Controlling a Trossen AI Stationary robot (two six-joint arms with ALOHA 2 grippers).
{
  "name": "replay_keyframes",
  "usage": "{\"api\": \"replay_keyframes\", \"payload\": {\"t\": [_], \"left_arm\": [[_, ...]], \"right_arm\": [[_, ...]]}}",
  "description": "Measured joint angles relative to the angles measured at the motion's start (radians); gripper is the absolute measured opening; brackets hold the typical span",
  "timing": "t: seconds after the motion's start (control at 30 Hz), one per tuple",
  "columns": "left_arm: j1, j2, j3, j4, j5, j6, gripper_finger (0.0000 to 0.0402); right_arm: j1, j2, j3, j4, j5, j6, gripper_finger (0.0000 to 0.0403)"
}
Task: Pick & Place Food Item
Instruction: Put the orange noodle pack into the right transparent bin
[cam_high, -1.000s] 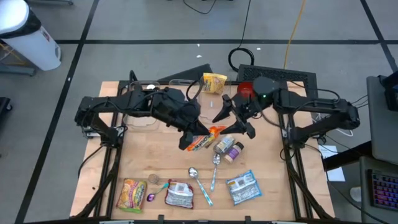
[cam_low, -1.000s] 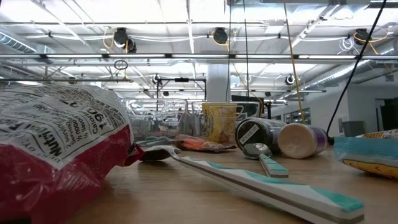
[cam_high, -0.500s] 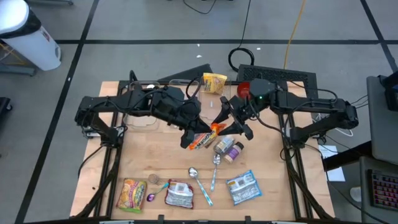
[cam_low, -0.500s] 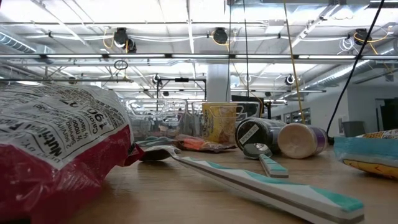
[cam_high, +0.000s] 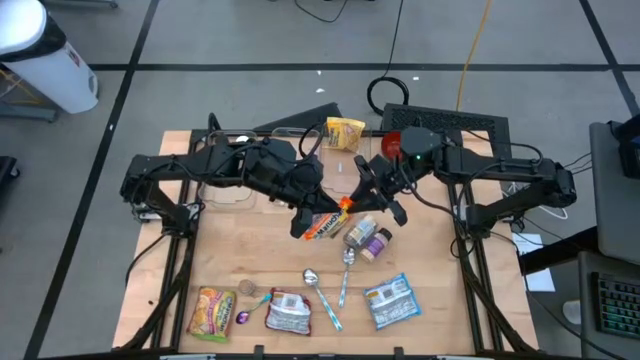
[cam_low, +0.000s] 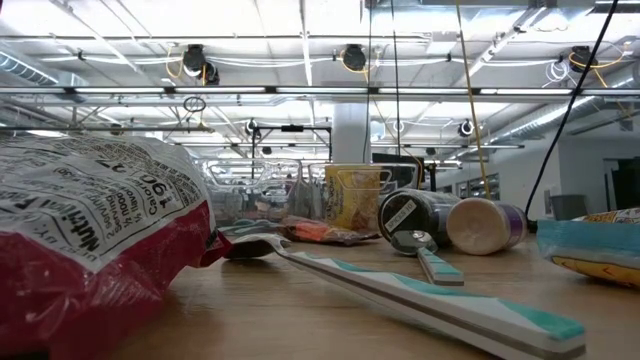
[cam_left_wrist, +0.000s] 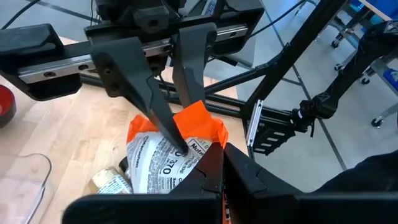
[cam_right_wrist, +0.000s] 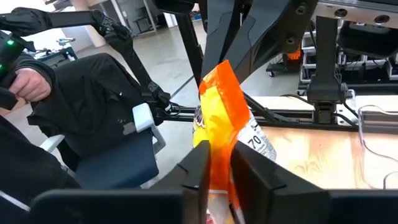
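A crinkly orange and white plastic snack packet (cam_high: 327, 223) is held up above the middle of the wooden table. Black printed letters are seen on its white part. Its orange end is pinched flat.

wooden table (cam_high: 220, 250); snack bags (cam_high: 213, 311), spoons (cam_high: 345, 275), jar (cam_high: 367, 240)

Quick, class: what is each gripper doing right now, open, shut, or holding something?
Left gripper: shut on one end of the orange snack packet.
Right gripper: closing on the packet's same end.
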Motion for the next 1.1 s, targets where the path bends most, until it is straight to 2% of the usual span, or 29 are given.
{"api": "replay_keyframes", "payload": {"t": [0.17,0.5,0.8,0.9,1.03,1.1], "left_arm": [[-0.001,0.0,0.0,-0.001,0.0,-0.009,0.0001],[0.002,0.0,0.0,-0.008,-0.001,-0.041,0.0023],[0.058,0.0,0.0,-0.011,-0.023,-0.06,0.0031],[0.081,0.0,0.0,-0.003,-0.008,-0.061,0.0054],[0.106,0.0,0.0,0.009,0.002,-0.064,0.0107],[0.116,0.0,0.0,0.008,0.002,-0.064,0.0136]], "right_arm": [[0.0,0.0,0.0,0.0,0.0,-0.008,0.0004],[0.0,0.0,0.0,0.0,0.001,-0.009,0.0001],[-0.02,0.0,0.0,-0.004,0.003,-0.011,0.0],[-0.052,-0.002,0.0,-0.023,0.001,-0.012,0.0],[-0.095,-0.002,-0.002,-0.052,-0.006,-0.012,0.0],[-0.112,-0.003,-0.002,-0.051,-0.055,-0.013,0.0]]}}
